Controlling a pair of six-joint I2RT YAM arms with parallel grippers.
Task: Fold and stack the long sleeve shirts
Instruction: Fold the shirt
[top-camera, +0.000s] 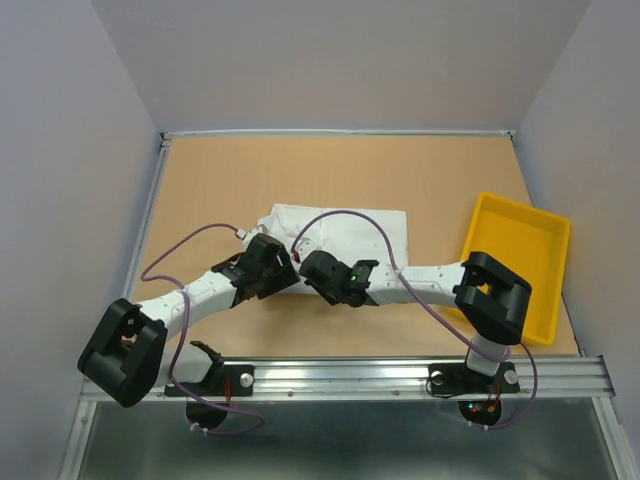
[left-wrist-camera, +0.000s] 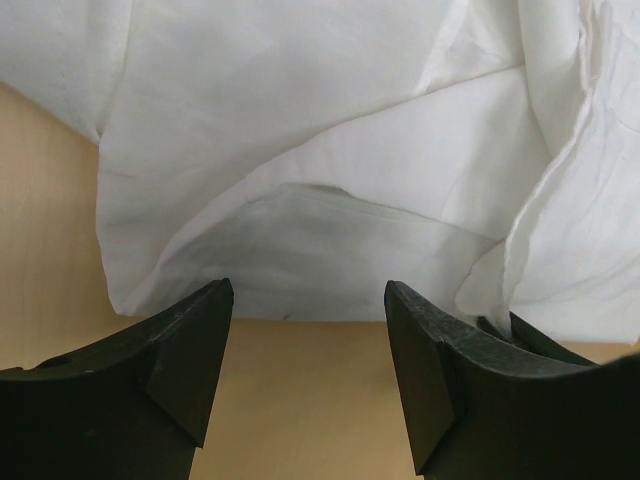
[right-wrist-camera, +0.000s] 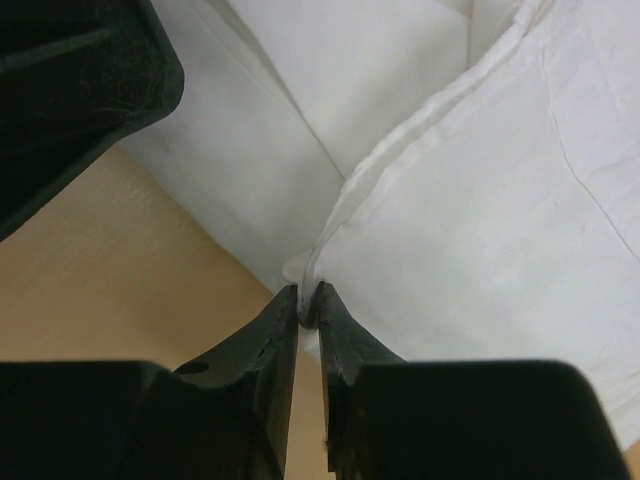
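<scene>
Top external view: a white shirt (top-camera: 350, 232) lies bunched in a rough rectangle at the middle of the brown table (top-camera: 250, 170), with both arms reaching in to its near edge.
Left gripper (top-camera: 278, 263): at about 7 o'clock of the shirt, jaws spread wide with nothing between them. In its wrist view the shirt's near hem lies just ahead of the tips and bare table shows in the gap.
Right gripper (top-camera: 305, 263): just beside the left one, at about 6 o'clock of the shirt. Its jaws are pressed almost together, with only a thin slit between them. Their tips sit right on a seamed corner of cloth, but I cannot tell whether fabric is actually caught.
Yellow tray (top-camera: 470, 240): at 3 o'clock of the shirt, well apart from it, with nothing visible in it.
Why both are low at the hem: thin cloth lying flat gives a hold only at an edge, so both sets of tips probably come in along the table surface.
Why side by side: two holds on one edge would let the hem be carried over evenly.
Step in hand: likely securing the near edge for a fold towards 12 o'clock.
Progress: early. The shirt looks wrinkled, with overlapping layers, and is not yet a neat fold.
Risk: soft fabric could slip from a shallow corner pinch.
</scene>
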